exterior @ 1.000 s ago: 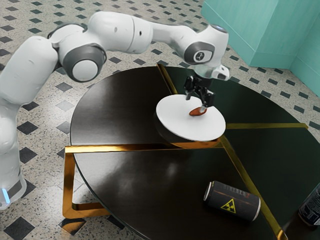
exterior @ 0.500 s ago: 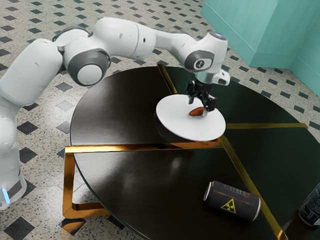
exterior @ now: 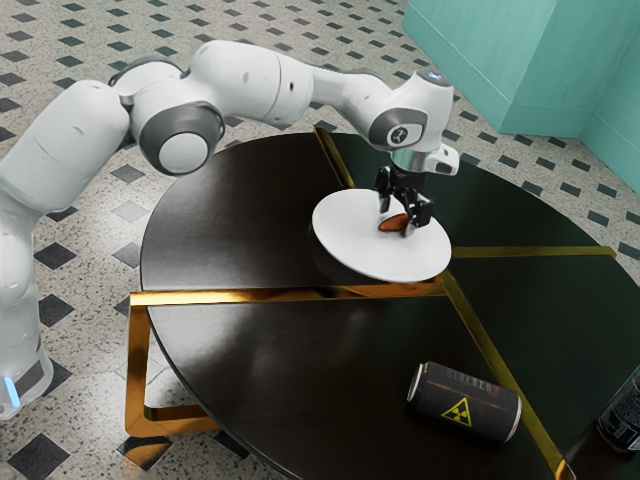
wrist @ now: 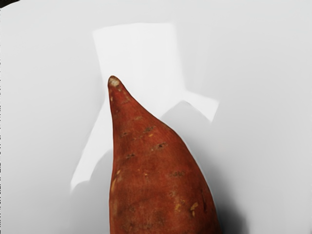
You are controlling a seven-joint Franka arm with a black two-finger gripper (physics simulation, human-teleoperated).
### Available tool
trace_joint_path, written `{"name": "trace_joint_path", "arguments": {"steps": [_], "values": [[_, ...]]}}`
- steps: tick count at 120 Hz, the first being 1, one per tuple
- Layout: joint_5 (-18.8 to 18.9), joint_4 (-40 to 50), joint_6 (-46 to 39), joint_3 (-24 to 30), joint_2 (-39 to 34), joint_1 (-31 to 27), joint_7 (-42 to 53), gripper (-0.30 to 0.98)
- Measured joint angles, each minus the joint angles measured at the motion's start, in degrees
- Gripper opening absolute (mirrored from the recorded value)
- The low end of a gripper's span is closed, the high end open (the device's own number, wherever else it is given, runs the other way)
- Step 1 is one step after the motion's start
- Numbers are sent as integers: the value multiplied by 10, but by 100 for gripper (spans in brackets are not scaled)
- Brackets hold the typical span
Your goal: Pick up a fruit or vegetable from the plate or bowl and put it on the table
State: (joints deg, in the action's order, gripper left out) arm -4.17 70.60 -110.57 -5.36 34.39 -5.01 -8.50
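A sweet potato lies on the white plate, jaws apart close over it; beneath, a round dark surface crossed by gold strips bears a black can on its side; around spreads speckled, dark-diamonded floor, then teal walls

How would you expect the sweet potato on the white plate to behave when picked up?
The sweet potato should feel stiff, given its thick, solid-looking body. Its rounded sides might let it roll on the smooth plate if nudged. Gripped near its tapered tip, it could slip or tilt toward the fatter, probably heavier part.
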Motion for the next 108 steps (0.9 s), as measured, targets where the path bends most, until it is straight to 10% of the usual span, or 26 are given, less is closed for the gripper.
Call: {"name": "trace_joint_path", "arguments": {"steps": [36, 108], "values": [[-1, 0, 0, -1, -4, 0, -1, 22], [-4, -14, 57, 17, -60, 38, -22, 18]]}}
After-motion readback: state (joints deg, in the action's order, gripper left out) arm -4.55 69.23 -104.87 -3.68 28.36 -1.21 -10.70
